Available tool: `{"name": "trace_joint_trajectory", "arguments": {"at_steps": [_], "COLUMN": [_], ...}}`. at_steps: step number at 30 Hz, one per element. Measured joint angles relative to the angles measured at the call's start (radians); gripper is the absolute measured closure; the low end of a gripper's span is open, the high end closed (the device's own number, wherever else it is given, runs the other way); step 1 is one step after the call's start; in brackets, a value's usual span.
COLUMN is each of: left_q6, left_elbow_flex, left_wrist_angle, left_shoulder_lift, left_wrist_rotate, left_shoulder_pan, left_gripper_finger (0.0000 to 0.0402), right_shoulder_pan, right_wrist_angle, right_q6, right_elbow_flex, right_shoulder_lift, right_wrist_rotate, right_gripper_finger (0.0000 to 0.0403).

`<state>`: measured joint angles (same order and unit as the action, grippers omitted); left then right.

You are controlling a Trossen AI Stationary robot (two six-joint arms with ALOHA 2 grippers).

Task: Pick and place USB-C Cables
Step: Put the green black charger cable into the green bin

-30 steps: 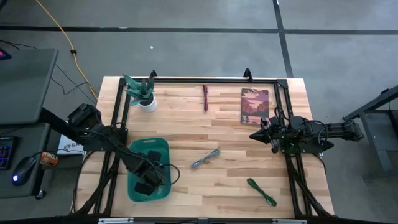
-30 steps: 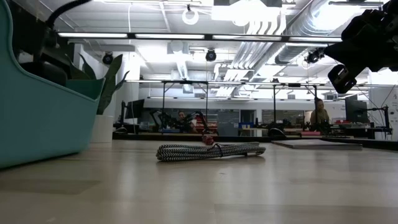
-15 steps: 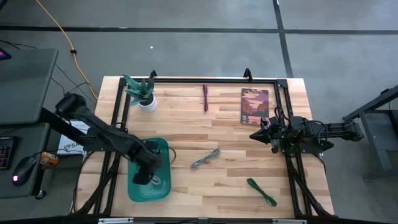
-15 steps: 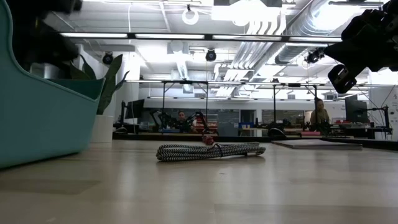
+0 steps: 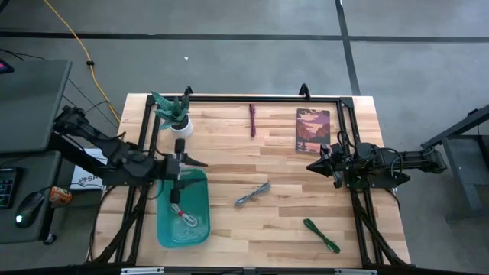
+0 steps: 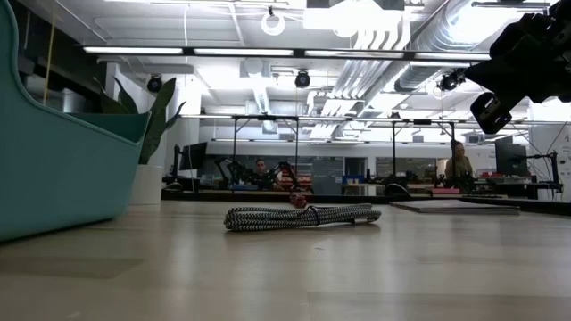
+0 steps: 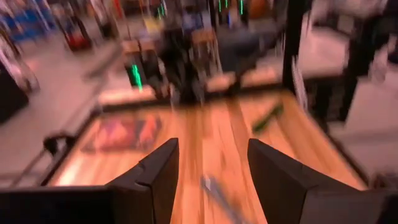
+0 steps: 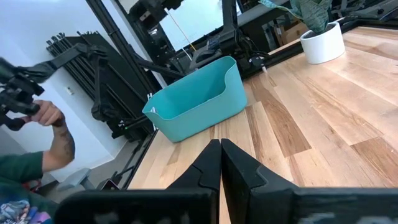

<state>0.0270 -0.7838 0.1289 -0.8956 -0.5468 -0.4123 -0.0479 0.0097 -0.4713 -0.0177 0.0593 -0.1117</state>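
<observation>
The white cable [image 5: 185, 216] lies loose on the floor of the teal bin [image 5: 200, 183]. The grey cable [image 5: 252, 194] lies mid-table and also shows in the low view [image 6: 303, 215]. The dark maroon cable [image 5: 252, 120] lies near the far edge, and the green cable [image 5: 321, 235] lies near the near right corner. My left gripper [image 5: 192, 162] is open and hovers level over the bin's far rim, pointing toward the table's right; its wrist view is blurred [image 7: 211, 168]. My right gripper [image 5: 312, 166] is shut and waits above the table's right side.
A potted plant [image 5: 174, 113] stands at the far left, just beyond the bin. A book [image 5: 313, 130] lies flat at the far right. Bare wood lies between the bin and the grey cable. A person's hand [image 8: 53, 118] shows beyond the table's near side.
My left gripper has risen out of the teal bin and drawn back toward the far edge, tipping from pointing down to level. The white cable, hidden under the gripper before, now lies free in the bin. My right arm has kept still.
</observation>
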Motion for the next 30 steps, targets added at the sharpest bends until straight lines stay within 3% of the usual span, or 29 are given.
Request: {"name": "trace_joint_trajectory", "arguments": {"at_steps": [4,8,15,30], "left_q6": [0.053,0.036,0.009,0.018], "left_elbow_flex": [0.148,0.242,0.315,0.317], "left_wrist_angle": [-0.262,-0.39,-0.43,-0.434], "left_shoulder_lift": [0.054,0.089,0.114,0.115], "left_wrist_rotate": [-0.003,-0.003,-0.003,0.015], "left_shoulder_pan": [0.021,0.044,0.054,0.055], "left_gripper_finger": [0.0231,0.0231,0.0231,0.0231], "right_shoulder_pan": [0.0,0.0,0.0,0.0], "right_wrist_angle": [0.0,0.0,0.0,-0.001], "right_q6": [0.0,0.0,0.0,0.0], "right_elbow_flex": [0.0,0.0,0.0,0.0], "right_shoulder_lift": [0.0,0.0,0.0,0.0], "right_wrist_rotate": [0.0,0.0,0.0,0.0], "right_gripper_finger": [0.0402,0.0402,0.0402,0.0402]}}
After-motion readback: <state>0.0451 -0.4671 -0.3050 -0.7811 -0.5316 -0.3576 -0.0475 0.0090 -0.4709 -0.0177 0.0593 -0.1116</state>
